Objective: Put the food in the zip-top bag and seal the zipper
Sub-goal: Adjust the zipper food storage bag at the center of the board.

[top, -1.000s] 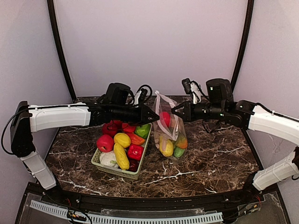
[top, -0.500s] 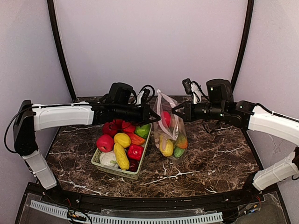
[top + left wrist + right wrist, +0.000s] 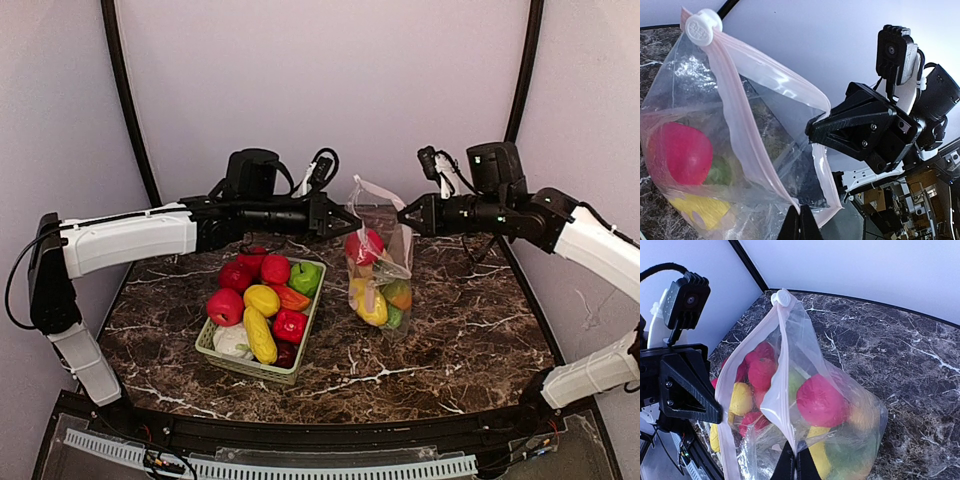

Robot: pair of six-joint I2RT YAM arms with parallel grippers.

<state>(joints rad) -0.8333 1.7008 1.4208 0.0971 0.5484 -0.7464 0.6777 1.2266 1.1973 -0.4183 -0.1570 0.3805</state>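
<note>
The left arm point(image 3: 130, 240) reaches from the far left toward the middle of the desk point(image 3: 470, 345). Below its forearm sits a pale green basket point(image 3: 246, 366) with food point(image 3: 261, 299) piled in it: red, yellow, green and orange pieces, plus a whitish one at the near corner. The left jaws are closed flat on the pink rim of the zip-top bag point(image 3: 385, 262), as the left wrist view shows. The bag hangs upright just right of the basket, its mouth pulled open between the two arms (whether its bottom touches the desk I cannot tell). Inside it lie a red piece point(image 3: 821, 400), a yellow piece point(image 3: 700, 212) and something green lower down. The zipper point(image 3: 730, 100) is unsealed, and its white slider point(image 3: 703, 23) sits at the raised far corner. The right jaws are pinched tight on the opposite side of the rim. The right arm point(image 3: 590, 235) stretches away to the right edge.
</note>
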